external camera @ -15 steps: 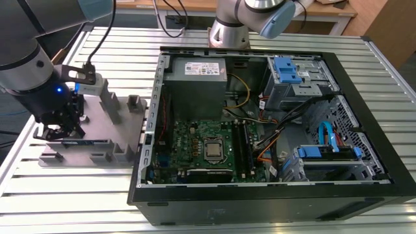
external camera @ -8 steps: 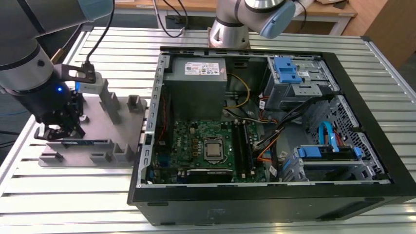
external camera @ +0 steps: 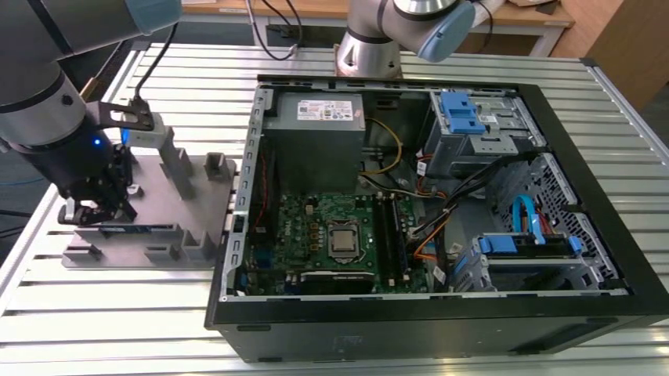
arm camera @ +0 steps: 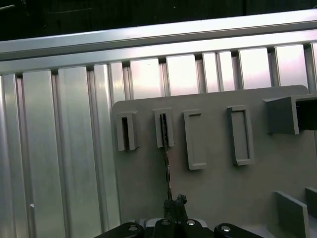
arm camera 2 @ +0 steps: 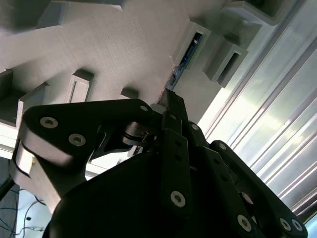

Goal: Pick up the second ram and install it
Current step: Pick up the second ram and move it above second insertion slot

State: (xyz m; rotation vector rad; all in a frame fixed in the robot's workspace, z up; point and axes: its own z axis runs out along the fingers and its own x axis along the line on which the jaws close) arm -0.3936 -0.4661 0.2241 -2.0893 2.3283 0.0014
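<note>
the second ram (external camera: pixel 133 229) stands on edge in a slot of the grey fixture block (external camera: pixel 199 188), at the lower left of the exterior view, with the gripper (external camera: pixel 99 213) pinched closed on its thin edge.

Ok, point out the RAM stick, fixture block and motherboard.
RAM stick (arm camera 2: pixel 189 52): second wrist view, blue edge in slot.
fixture block (external camera: pixel 204 223): exterior view, bare grey surface.
motherboard (external camera: pixel 309 223): exterior view, green middle.

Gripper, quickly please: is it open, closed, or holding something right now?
Gripper: closed on the second ram, which sits on edge in a slot of the grey fixture block.
</note>
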